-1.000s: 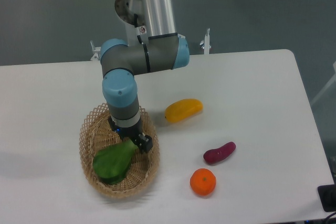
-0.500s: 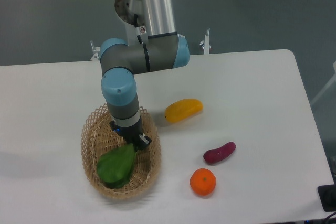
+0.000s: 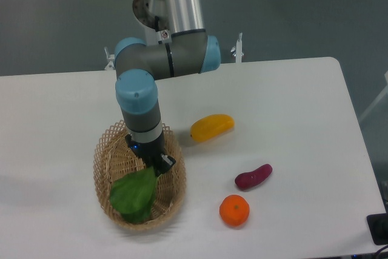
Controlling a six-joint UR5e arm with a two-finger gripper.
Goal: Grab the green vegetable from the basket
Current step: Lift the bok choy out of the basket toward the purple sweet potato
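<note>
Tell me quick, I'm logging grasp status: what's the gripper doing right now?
Gripper: closed on the stalk end of the green vegetable, whose leafy end hangs over the basket.

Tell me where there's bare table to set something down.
Bare patches: the whole left side, left of the basket; the far right, beyond the yellow fruit; and the back strip behind the arm. It is crowded front-centre, where the purple sweet potato and orange sit close beside the basket.
</note>
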